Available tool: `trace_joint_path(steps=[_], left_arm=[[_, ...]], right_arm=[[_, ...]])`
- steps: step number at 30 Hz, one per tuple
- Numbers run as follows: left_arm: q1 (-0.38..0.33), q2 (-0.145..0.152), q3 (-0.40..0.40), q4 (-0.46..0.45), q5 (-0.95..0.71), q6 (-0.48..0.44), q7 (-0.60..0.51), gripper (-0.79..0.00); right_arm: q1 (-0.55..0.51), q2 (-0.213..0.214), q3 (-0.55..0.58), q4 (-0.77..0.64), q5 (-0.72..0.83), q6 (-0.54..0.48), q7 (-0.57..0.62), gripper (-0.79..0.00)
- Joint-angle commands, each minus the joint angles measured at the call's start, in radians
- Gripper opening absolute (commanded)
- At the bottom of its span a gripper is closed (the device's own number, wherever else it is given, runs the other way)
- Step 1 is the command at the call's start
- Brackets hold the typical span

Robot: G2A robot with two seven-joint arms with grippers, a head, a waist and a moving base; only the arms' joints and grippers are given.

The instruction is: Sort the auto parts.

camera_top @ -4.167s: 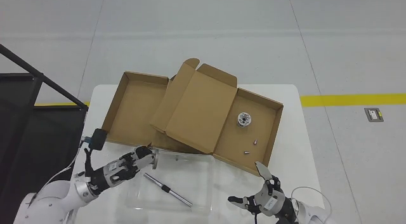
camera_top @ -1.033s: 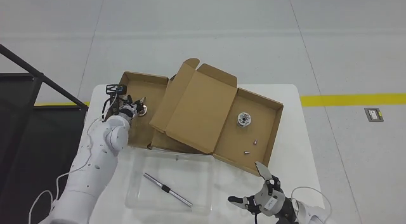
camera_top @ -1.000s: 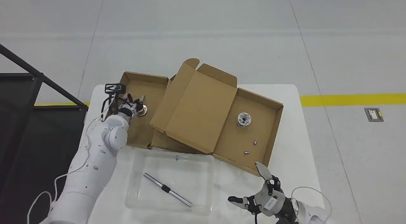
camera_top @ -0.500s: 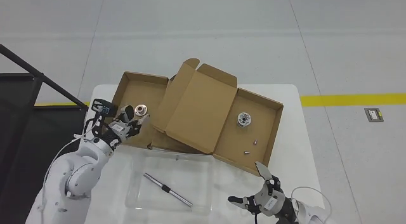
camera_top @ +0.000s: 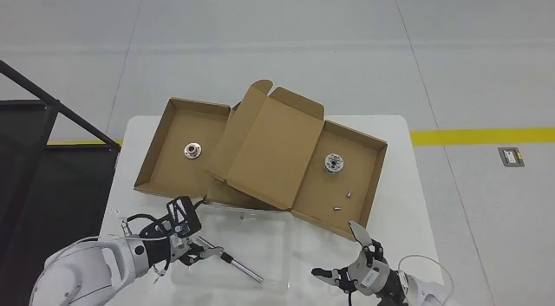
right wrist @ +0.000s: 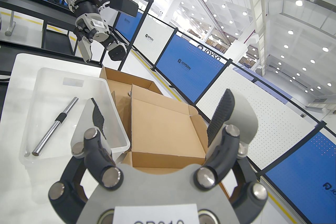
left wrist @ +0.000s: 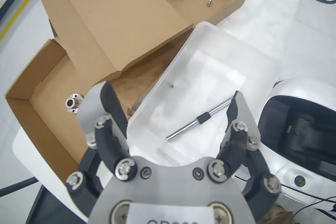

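With the left gripper [left wrist: 170, 97] hanging wide open over the steel rod [left wrist: 199, 118] in the clear tray [left wrist: 210, 26], a skewed closure risked the smooth rod rolling away or tilting out of its hold.

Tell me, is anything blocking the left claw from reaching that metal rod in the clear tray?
Nothing visible does. The left claw hangs open above the clear tray, which is open-topped, and the rod lies uncovered on its floor.
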Motion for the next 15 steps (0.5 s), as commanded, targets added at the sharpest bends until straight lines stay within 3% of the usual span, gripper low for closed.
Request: trace_joint_path(steps=[1,9,15], left_arm=[[-0.001,0.0,0.0,0.001,-0.002,0.003,0.0,0.0],[0.011,0.001,0.03,0.022,0.017,-0.012,-0.007,0.0],[-0.007,0.012,0.121,-0.085,0.242,-0.093,-0.066,0.0]], right_arm=[[0.0,0.0,0.0,0.0,0.0,0.0,0.0,0.0],[0.0,0.0,0.0,0.0,0.0,0.0,0.0,0.0],[0.0,0.0,0.0,0.0,0.0,0.0,0.0,0.0]])
